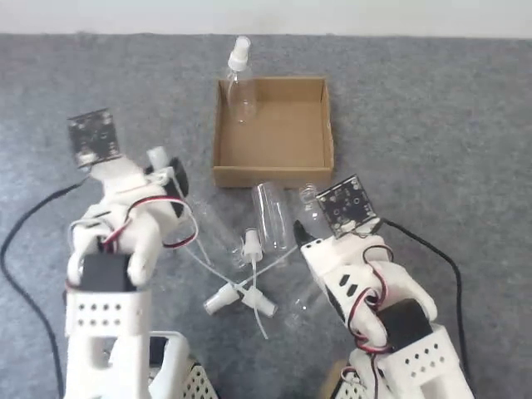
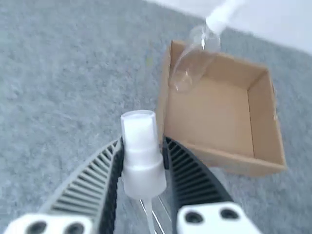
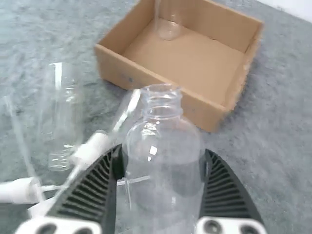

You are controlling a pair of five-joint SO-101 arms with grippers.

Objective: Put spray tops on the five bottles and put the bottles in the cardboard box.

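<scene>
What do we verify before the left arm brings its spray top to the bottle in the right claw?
1. Left claw shut on spray top: ok.
2. Right claw shut on bottle: ok.
3. Bottle's mouth bare, ready for a top: ok.
4. Spray top lined up over the mouth: not ok, the claws are well apart in the high view.
5. Spray top's tube straight: cannot tell.
6. Box has room: ok, one capped bottle leans in a corner.
</scene>
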